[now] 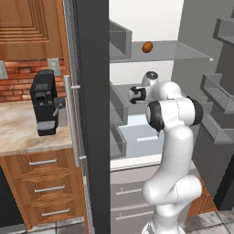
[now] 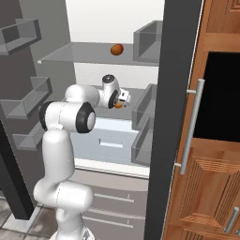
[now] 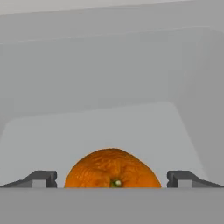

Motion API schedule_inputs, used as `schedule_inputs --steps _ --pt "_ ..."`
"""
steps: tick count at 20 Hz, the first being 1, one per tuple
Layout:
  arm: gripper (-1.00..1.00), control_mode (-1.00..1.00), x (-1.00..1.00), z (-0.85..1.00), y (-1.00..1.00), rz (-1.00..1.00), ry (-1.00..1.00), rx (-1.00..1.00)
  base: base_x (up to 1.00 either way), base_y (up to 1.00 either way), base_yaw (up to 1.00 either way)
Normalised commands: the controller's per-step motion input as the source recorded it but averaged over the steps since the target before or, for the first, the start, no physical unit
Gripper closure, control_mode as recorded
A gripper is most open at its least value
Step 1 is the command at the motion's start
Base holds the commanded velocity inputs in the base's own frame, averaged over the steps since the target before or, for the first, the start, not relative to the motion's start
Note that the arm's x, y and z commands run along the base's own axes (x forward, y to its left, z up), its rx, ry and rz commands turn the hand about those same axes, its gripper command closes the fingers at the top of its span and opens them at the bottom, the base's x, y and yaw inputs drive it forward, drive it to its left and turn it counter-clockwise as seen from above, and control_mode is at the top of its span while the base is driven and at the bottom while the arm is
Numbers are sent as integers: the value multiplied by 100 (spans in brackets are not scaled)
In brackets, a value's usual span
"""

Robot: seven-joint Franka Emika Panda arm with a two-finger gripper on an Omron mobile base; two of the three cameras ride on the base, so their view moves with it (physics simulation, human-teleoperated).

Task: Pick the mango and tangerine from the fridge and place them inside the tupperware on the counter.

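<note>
- Fridge (image 1: 93, 114) stands with its door swung wide, and you see the white inside with grey shelves and bins.
- Your hand (image 3: 112, 179) is reaching into the middle level of the fridge, and its two dark fingertips (image 3: 41, 178) stand wide apart.
- You see the tangerine (image 3: 113, 169) lying on the grey shelf between the fingertips; a clear gap remains at each side, so nothing is gripped.
- In the right base view the tangerine (image 2: 119, 105) peeks out just under the hand (image 2: 123, 98).
- You find the mango (image 1: 147, 47) one shelf higher, alone, well apart from the hand.
- At the left, the tabletop (image 1: 18, 130) carries a black coffee machine (image 1: 45, 103) before a brick wall.
</note>
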Motion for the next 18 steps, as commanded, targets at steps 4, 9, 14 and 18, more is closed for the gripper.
schedule_inputs --steps 4,9,14,18 --pt "-100 -100 -33 -54 0 0 8 0 0 0 0" --pt "-100 -100 1 -39 0 0 2 0 0 0 0" --pt "100 -100 6 -6 0 0 -1 0 0 0 0" --pt "100 -100 -57 -20 0 0 0 0 0 0 0"
